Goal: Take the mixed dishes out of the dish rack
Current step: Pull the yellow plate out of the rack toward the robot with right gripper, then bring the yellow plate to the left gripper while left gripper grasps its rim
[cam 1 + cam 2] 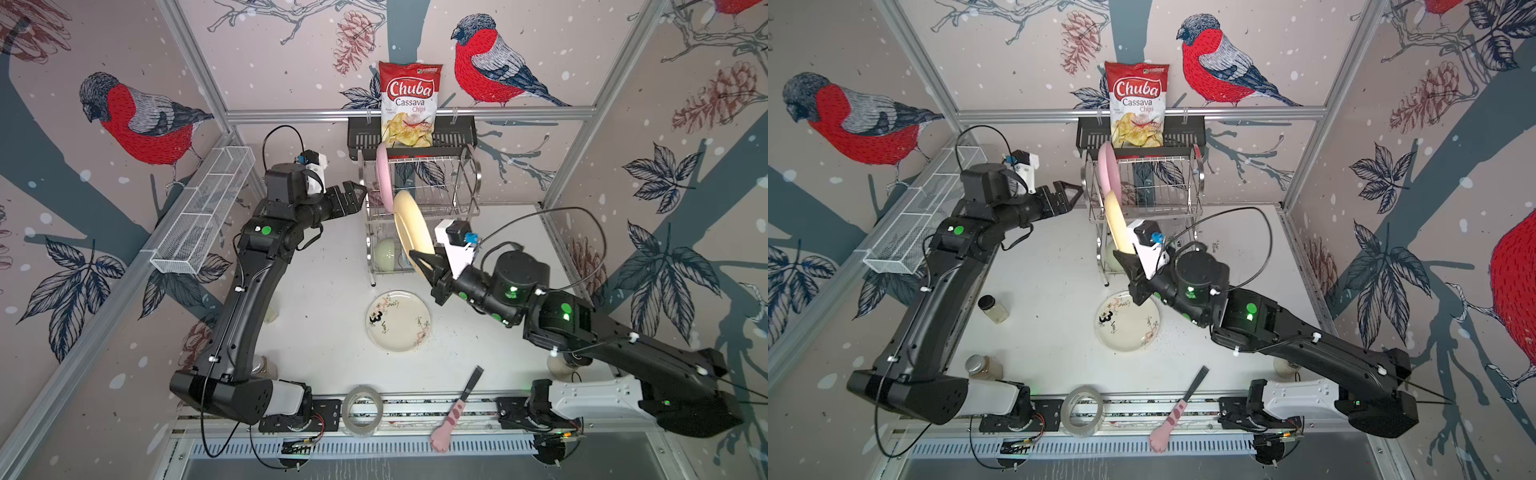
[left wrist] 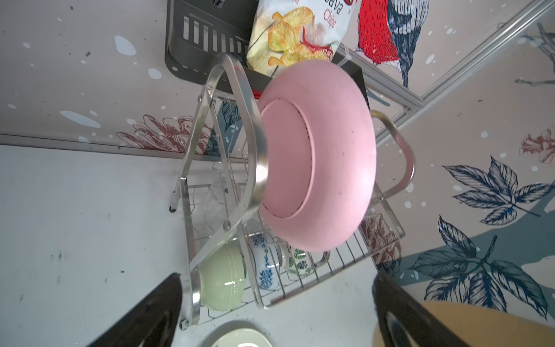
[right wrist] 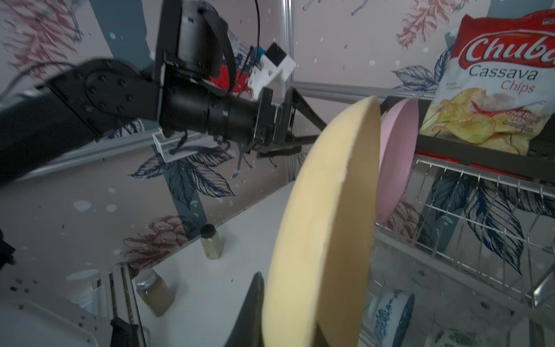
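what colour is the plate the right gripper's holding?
Plain tan-yellow plate, no pattern. Shows best in the right wrist view.

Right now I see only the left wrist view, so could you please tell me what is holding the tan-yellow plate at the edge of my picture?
Observer: The right claw is shut on the lower rim of the tan-yellow plate, holding it tilted in front of the dish rack.
Operator: Thank you. Is the cream plate lying flat?
Observer: Yes, flat on the table in front of the rack, printed face up.
Operator: Does anything stand near my left arm?
Observer: A black-lidded jar and a silver-lidded jar stand on the table beside it.
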Robot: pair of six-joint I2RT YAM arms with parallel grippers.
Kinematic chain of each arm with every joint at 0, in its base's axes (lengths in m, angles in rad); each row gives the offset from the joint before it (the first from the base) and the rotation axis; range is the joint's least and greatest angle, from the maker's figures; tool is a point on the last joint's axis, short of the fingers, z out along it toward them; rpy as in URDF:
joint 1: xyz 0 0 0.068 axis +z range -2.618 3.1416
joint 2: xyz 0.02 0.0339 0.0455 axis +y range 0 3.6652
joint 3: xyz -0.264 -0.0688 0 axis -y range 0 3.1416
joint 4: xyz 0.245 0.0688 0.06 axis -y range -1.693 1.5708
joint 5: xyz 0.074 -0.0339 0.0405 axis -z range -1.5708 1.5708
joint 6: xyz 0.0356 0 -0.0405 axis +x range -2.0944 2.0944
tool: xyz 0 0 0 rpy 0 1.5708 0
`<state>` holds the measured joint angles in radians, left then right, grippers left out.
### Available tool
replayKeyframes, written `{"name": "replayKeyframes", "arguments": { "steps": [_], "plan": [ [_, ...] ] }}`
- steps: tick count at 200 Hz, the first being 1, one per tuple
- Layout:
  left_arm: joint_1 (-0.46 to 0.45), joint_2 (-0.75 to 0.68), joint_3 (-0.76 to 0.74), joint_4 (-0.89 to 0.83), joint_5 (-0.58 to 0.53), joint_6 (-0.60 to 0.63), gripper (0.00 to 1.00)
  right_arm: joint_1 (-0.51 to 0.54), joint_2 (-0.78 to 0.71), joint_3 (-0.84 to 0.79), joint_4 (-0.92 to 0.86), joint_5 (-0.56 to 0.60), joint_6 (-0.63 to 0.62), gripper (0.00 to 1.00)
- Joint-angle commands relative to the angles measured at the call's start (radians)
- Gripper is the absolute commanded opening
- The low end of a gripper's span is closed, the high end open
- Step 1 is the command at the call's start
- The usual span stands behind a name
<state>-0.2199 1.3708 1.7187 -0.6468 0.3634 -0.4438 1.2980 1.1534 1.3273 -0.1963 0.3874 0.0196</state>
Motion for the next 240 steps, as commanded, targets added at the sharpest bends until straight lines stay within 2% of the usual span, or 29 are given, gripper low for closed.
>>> {"name": "replayKeyframes", "arguments": {
  "steps": [1, 37, 73, 129, 165, 184, 199, 208, 240],
  "plan": [
    [0.001, -0.030, -0.022, -0.105, 0.062, 0.033, 0.98, 0.066, 0.043, -0.028, 0.003, 0.271, -0.098, 0.00],
    [0.001, -0.090, -0.093, -0.198, 0.107, 0.058, 0.98, 0.156, 0.198, -0.081, 0.029, 0.484, -0.217, 0.00],
    [0.001, -0.157, -0.233, -0.204, 0.131, 0.056, 0.97, 0.189, 0.366, -0.053, 0.015, 0.578, -0.276, 0.00],
    [-0.001, -0.184, -0.459, -0.127, 0.185, 0.036, 0.95, 0.210, 0.500, -0.039, 0.086, 0.607, -0.405, 0.00],
    [-0.024, -0.164, -0.543, -0.037, 0.201, 0.009, 0.88, 0.211, 0.528, -0.024, 0.126, 0.615, -0.445, 0.00],
    [-0.061, -0.130, -0.569, 0.007, 0.222, -0.010, 0.77, 0.216, 0.541, 0.007, 0.120, 0.608, -0.446, 0.00],
    [-0.100, -0.103, -0.573, 0.035, 0.225, -0.022, 0.60, 0.216, 0.545, 0.015, 0.125, 0.591, -0.445, 0.00],
    [-0.117, -0.090, -0.566, 0.044, 0.224, -0.025, 0.53, 0.214, 0.544, 0.016, 0.131, 0.581, -0.446, 0.00],
    [-0.125, -0.082, -0.571, 0.065, 0.223, -0.033, 0.24, 0.199, 0.544, 0.014, 0.141, 0.571, -0.445, 0.00]
  ]
}}
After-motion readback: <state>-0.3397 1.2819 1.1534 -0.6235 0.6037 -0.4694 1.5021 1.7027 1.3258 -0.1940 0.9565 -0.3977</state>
